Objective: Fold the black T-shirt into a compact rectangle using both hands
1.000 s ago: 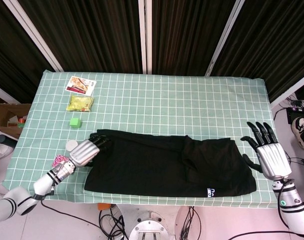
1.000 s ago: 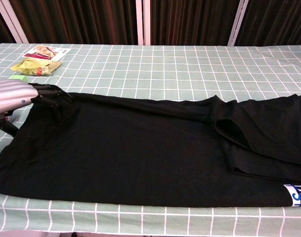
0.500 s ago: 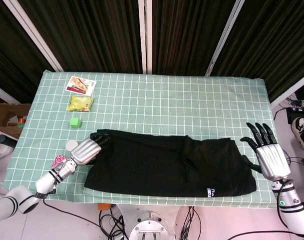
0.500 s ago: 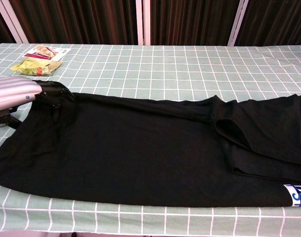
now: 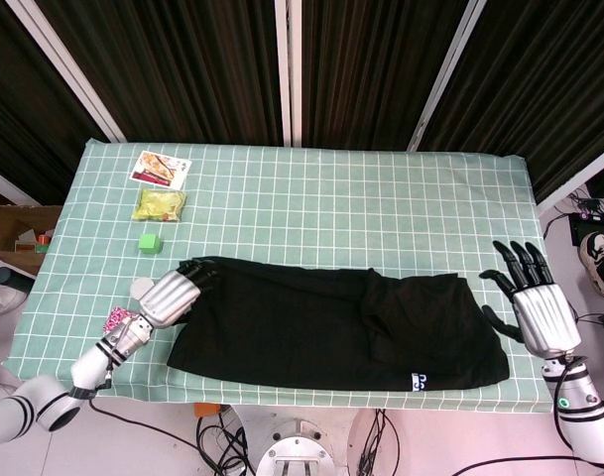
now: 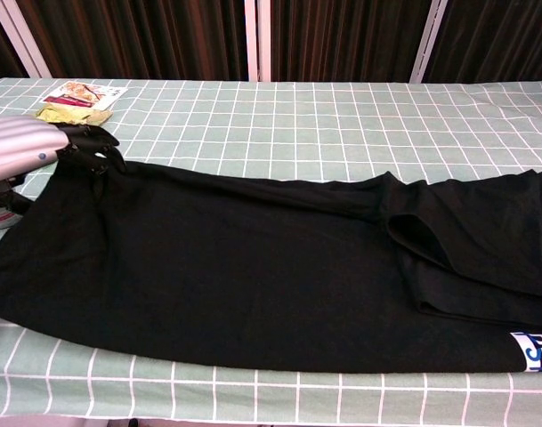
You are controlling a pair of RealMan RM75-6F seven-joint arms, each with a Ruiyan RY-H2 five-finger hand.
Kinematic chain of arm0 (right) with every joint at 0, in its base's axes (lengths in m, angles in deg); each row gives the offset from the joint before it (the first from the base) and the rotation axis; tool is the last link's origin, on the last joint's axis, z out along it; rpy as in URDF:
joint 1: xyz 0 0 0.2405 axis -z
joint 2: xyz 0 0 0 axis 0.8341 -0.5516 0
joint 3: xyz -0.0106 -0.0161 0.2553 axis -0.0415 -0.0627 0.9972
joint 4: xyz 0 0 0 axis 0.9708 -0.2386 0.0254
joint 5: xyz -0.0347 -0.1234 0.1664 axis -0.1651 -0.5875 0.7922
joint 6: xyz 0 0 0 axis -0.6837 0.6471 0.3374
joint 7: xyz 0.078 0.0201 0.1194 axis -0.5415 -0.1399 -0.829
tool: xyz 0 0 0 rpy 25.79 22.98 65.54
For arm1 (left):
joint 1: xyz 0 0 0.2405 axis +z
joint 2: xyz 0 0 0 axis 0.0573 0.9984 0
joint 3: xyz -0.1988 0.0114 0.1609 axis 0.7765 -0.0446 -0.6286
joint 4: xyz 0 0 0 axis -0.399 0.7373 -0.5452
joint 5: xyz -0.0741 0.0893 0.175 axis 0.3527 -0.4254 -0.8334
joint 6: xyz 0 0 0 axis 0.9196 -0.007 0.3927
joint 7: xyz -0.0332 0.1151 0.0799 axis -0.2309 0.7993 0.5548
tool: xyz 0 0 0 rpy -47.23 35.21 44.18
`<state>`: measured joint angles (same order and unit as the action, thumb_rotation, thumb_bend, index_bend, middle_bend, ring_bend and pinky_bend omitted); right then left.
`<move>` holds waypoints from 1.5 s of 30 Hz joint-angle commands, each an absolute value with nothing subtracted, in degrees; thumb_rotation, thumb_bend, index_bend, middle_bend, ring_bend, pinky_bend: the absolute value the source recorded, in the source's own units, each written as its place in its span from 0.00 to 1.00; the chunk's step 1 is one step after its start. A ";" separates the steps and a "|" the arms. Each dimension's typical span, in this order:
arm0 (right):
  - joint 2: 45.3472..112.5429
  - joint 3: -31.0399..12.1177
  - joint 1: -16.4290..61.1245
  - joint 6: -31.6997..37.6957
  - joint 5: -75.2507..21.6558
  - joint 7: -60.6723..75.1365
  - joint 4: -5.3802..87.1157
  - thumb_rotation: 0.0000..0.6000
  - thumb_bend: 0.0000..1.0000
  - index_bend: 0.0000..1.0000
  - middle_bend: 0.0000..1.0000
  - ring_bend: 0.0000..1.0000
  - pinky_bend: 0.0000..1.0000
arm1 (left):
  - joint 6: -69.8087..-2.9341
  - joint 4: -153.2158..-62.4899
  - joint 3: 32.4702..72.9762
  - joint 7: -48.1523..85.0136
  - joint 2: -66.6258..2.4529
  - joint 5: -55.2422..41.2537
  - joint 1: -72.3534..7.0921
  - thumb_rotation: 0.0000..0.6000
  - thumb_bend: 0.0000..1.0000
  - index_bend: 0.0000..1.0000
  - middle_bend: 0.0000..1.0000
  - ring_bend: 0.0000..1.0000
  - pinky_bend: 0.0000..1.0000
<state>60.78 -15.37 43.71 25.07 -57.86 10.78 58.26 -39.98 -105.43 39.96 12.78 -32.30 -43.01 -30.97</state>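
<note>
Left robot hand [image 5: 173,295] pinches black T-shirt [image 5: 331,322] corner, starting to lift it; right robot hand [image 5: 535,302] spread, empty.

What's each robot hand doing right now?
Left robot hand: grips the black T-shirt at its corner.
Right robot hand: open, holding nothing.

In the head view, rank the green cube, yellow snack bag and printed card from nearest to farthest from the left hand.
From the left hand:
1. Small green cube, just beyond it.
2. Crinkled yellow snack bag, farther back.
3. Printed white card, farthest, near the far left corner.
</note>
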 commanded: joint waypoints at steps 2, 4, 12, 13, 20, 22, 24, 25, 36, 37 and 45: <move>60.98 -15.15 43.73 25.49 -58.01 9.74 57.45 1.00 0.21 0.38 0.07 0.00 0.00 | -43.38 -111.32 41.46 17.62 -27.65 -41.33 -28.81 1.00 0.59 0.65 0.25 0.12 0.19; 61.06 -15.12 43.69 25.58 -58.17 9.22 57.11 1.00 0.21 0.38 0.07 0.00 0.00 | -44.56 -113.16 41.97 18.77 -25.93 -40.72 -28.04 1.00 0.60 0.65 0.25 0.12 0.19; 61.23 -14.72 43.53 26.32 -58.62 7.45 56.03 1.00 0.21 0.38 0.07 0.00 0.00 | -47.06 -117.51 43.54 22.41 -19.44 -37.61 -25.19 1.00 0.60 0.65 0.25 0.12 0.19; 61.24 -14.69 43.51 26.36 -58.64 7.28 55.95 1.00 0.21 0.38 0.07 0.00 0.00 | -46.96 -117.63 43.75 22.51 -18.87 -37.01 -24.96 1.00 0.60 0.65 0.25 0.12 0.19; 61.58 -14.56 43.43 26.83 -58.96 6.06 55.29 1.00 0.21 0.38 0.07 0.00 0.00 | -45.92 -117.73 45.79 22.22 -14.93 -32.10 -23.50 1.00 0.61 0.65 0.25 0.12 0.19; 61.76 -14.59 43.46 26.93 -59.00 5.78 54.96 1.00 0.21 0.38 0.07 0.00 0.00 | -45.40 -118.18 46.04 22.01 -14.13 -31.50 -23.39 1.00 0.61 0.65 0.25 0.12 0.19; 61.92 -14.63 43.49 27.01 -58.98 5.27 54.62 1.00 0.21 0.38 0.07 0.00 0.00 | -45.08 -119.11 46.42 22.59 -13.48 -31.26 -23.48 1.00 0.61 0.65 0.25 0.12 0.19; 62.01 -14.62 43.53 27.13 -58.99 5.02 54.36 1.00 0.21 0.38 0.07 0.00 0.00 | -44.95 -120.08 46.61 23.03 -13.15 -31.32 -23.59 1.00 0.61 0.65 0.25 0.12 0.19; 60.14 -13.51 43.80 28.28 -58.01 2.29 53.40 1.00 0.21 0.38 0.07 0.00 0.00 | -36.41 -137.01 50.77 25.65 -15.65 -31.81 -31.41 1.00 0.61 0.65 0.26 0.12 0.19; 59.70 -13.27 43.92 28.62 -57.82 1.95 53.46 1.00 0.21 0.38 0.07 0.00 0.00 | -35.07 -138.25 51.47 27.12 -16.99 -31.53 -32.79 1.00 0.61 0.65 0.26 0.12 0.19; 57.60 -12.42 45.18 31.02 -56.99 -1.22 53.07 1.00 0.21 0.38 0.06 0.00 0.00 | -26.98 -140.08 56.62 39.95 -29.91 -24.20 -42.52 1.00 0.61 0.65 0.26 0.12 0.19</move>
<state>57.75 -12.50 45.05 30.89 -57.11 -1.13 53.14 -30.06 -139.76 54.38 35.43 -25.50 -27.51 -38.86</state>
